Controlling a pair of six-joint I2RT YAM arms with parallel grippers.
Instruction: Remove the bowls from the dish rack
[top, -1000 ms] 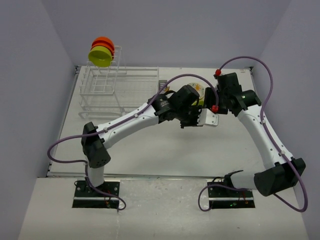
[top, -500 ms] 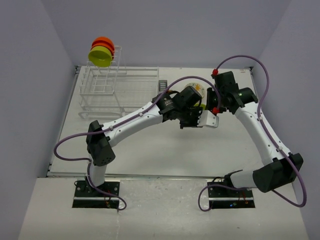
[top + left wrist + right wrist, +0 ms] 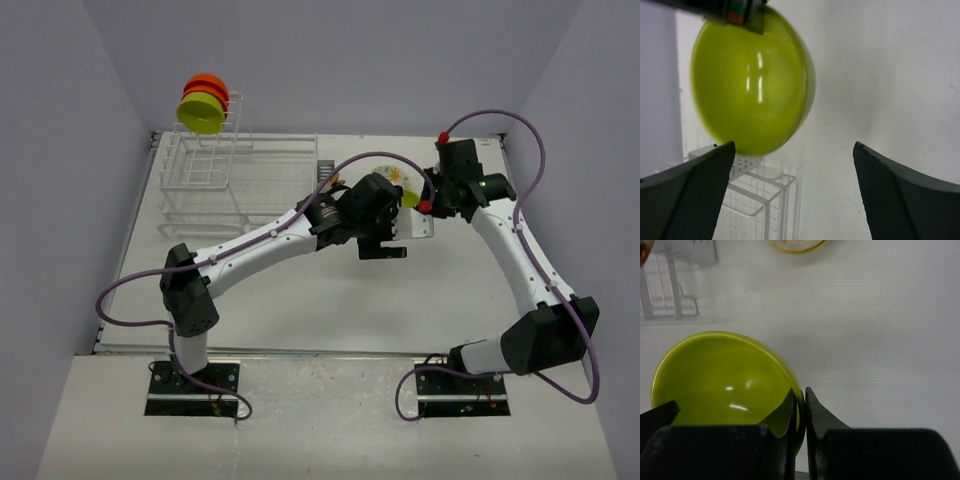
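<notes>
Status, judged from the views: the task is partly done.

The patterned bowl [image 3: 392, 178] lies on the table [image 3: 300, 290], outside the dish rack [image 3: 215, 180], right of frame centre in the top view. The held green bowl [image 3: 725, 380] is also off the rack; the right gripper [image 3: 800, 392] has its fingers closed on the rim, one inside and one outside. The bowl appears clear of the surface and is not yet set down. The left gripper [image 3: 793, 165] faces this bowl from close by; its fingers are spread wide with nothing between them.

Left to do: the orange-red bowl [image 3: 205, 83] and the racked green bowl [image 3: 200, 112] stand on edge, touching, on the rack's tall tier at the upper left of the top view. Both are well apart from either gripper. The grey caddy [image 3: 325, 170] sits at the rack's right end.

Surface: white, matte and flat, with faint scuffs. Room: plain pale lilac-grey walls close off the left, back and right. The arm bases are bolted to a lighter ledge along the bottom of the frame.
</notes>
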